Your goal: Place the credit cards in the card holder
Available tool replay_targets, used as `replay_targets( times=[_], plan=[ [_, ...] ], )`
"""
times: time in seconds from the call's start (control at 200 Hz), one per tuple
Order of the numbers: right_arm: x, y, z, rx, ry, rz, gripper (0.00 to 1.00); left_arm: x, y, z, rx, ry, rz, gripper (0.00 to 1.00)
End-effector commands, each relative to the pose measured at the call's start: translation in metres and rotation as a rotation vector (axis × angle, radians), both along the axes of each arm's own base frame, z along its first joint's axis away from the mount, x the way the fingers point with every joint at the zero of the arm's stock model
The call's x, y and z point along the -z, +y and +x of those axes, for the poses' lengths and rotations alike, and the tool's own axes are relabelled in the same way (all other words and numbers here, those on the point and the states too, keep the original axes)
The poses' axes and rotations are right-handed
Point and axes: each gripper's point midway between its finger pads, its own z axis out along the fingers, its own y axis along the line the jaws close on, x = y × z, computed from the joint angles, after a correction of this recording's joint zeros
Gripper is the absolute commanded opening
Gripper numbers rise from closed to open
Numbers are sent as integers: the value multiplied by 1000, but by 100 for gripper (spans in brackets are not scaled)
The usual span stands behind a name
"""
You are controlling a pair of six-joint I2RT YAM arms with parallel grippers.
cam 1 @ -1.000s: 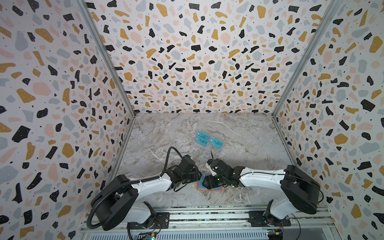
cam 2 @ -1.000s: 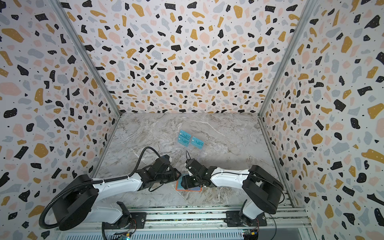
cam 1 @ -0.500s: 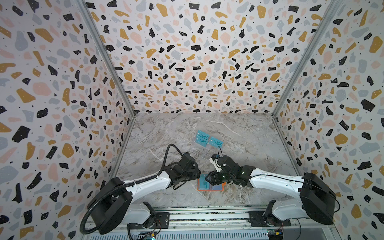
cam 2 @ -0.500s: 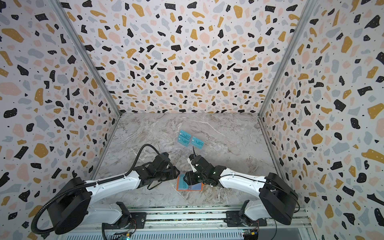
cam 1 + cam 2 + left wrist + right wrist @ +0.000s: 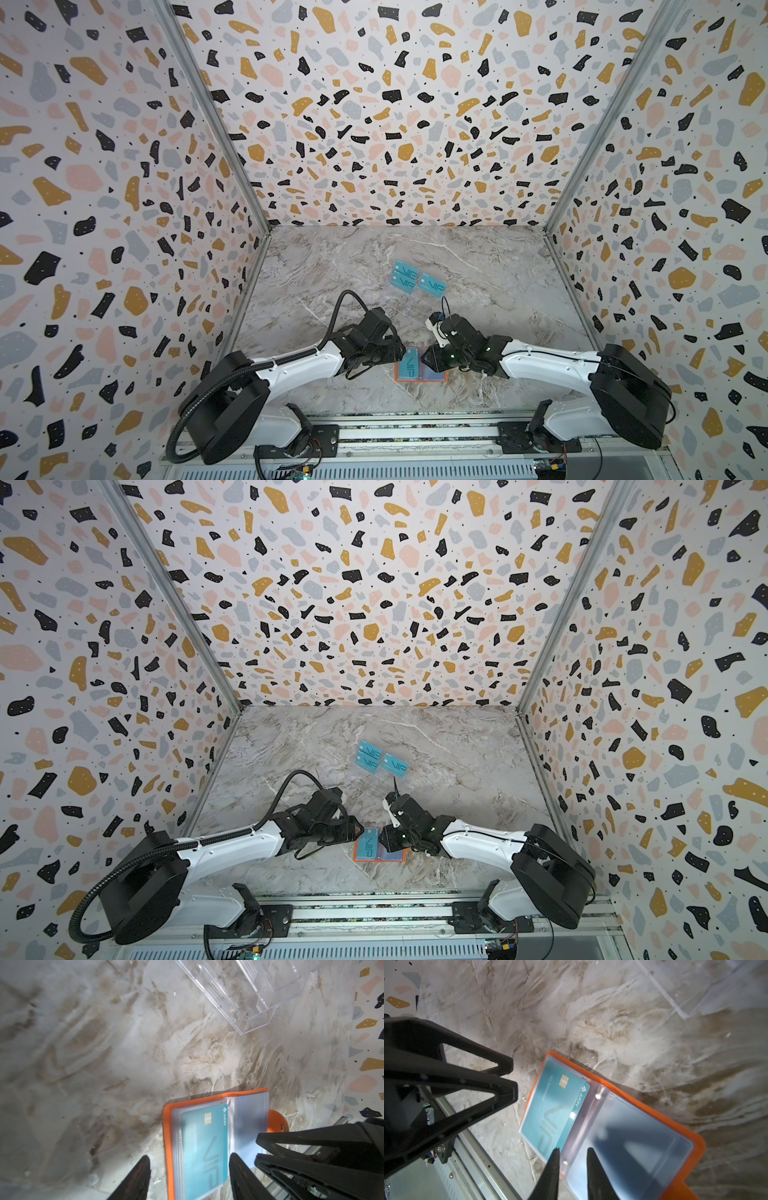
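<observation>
The orange card holder [image 5: 441, 379] [image 5: 356, 856] lies open near the table's front edge. One teal VIP credit card [image 5: 204, 1147] [image 5: 552, 1105] sits in its left clear sleeve. My left gripper [image 5: 189, 1156] [image 5: 400, 354] is open, its fingers straddling that card page. My right gripper [image 5: 573, 1149] [image 5: 428, 358] hangs over the holder's spine with a narrow gap and nothing between the tips. Three more teal credit cards [image 5: 404, 277] [image 5: 370, 756] stand farther back. The right sleeve [image 5: 633, 1136] looks empty.
A clear acrylic tiered rack [image 5: 409, 307] [image 5: 249, 991] [image 5: 695, 991] stands just behind the holder and carries the teal cards. Both grippers nearly meet over the holder. Speckled walls close in the sides and back, and a metal rail [image 5: 415, 419] runs along the front.
My right gripper's jaws have narrowed and it has drawn back to the right, uncovering the card in the holder. My left gripper's jaws have widened.
</observation>
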Motion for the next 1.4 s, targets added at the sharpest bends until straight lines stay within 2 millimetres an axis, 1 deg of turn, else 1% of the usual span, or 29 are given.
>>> replay_targets(
  times=[0.0, 0.12, 0.25, 0.395, 0.461, 0.586, 0.691, 0.841, 0.916, 1.106, 1.246, 1.326, 1.397],
  plan=[
    [9, -2, -7, -24, 21, -2, 24, 4, -6, -7, -4, 56, -57, 63],
    [22, -9, -9, -35, 27, -45, 24, 8, -3, -12, -9, 83, -42, 63],
    [35, -16, -12, -37, 35, -84, 24, 17, -1, -17, -2, 122, 10, 63],
    [41, -22, -13, -28, 45, -98, 24, 25, -12, -24, 33, 149, 37, 64],
    [42, -25, -12, -18, 47, -102, 24, 24, -18, -26, 44, 153, 30, 64],
    [46, -30, -12, -9, 57, -105, 24, 18, -21, -25, 34, 145, 11, 64],
    [52, -35, -15, -2, 67, -112, 23, 8, -27, -23, 31, 136, -35, 64],
    [53, -36, -16, -2, 72, -101, 23, -4, -36, -23, 45, 126, -101, 63],
    [54, -36, -15, -1, 73, -103, 22, -13, -42, -24, 46, 120, -164, 63],
    [56, -36, -14, -3, 75, -103, 22, -32, -46, -24, 51, 90, -235, 62],
    [53, -34, -13, -2, 71, -94, 21, -38, -47, -25, 50, 81, -269, 61],
    [51, -34, -12, 0, 67, -88, 21, -43, -51, -26, 48, 85, -320, 61],
    [50, -33, -12, 1, 65, -85, 20, -41, -51, -27, 42, 89, -323, 60]
  ],
)
